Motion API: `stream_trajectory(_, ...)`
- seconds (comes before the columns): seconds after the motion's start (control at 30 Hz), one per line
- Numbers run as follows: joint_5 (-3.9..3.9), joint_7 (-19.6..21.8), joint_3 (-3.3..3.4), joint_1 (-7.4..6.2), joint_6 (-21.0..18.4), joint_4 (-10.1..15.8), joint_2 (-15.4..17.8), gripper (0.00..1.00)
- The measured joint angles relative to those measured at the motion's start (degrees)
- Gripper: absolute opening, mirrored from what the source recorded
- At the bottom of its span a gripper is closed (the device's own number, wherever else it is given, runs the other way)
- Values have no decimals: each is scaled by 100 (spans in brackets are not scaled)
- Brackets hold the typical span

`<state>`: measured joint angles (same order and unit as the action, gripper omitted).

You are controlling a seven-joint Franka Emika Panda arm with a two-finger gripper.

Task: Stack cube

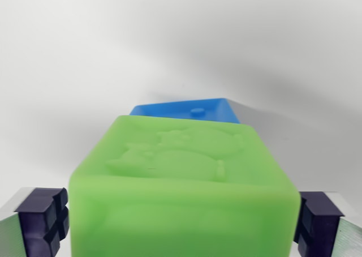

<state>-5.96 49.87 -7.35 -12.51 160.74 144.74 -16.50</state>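
Observation:
A large green cube with a raised animal figure on its top face fills the lower middle of the wrist view. My gripper is open around it, with one dark pad at its left side and the other pad at its right side. Just beyond the green cube, a blue cube shows only its top face with a small round stud. The green cube hides the rest of the blue one, so I cannot tell whether the two touch.
A plain white surface spreads behind and around both cubes, with soft grey shadows to the right of the blue cube.

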Motion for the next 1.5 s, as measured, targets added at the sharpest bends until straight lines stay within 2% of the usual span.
stream_trajectory(0.67,3,-5,-2,2,-19,2,23,100)
stream_trajectory(0.83,39,-32,-20,11,-108,17,139,100)
stream_trajectory(1.17,205,-140,-81,40,-446,61,536,100)
stream_trajectory(1.5,424,-296,-117,41,-971,78,1097,100)
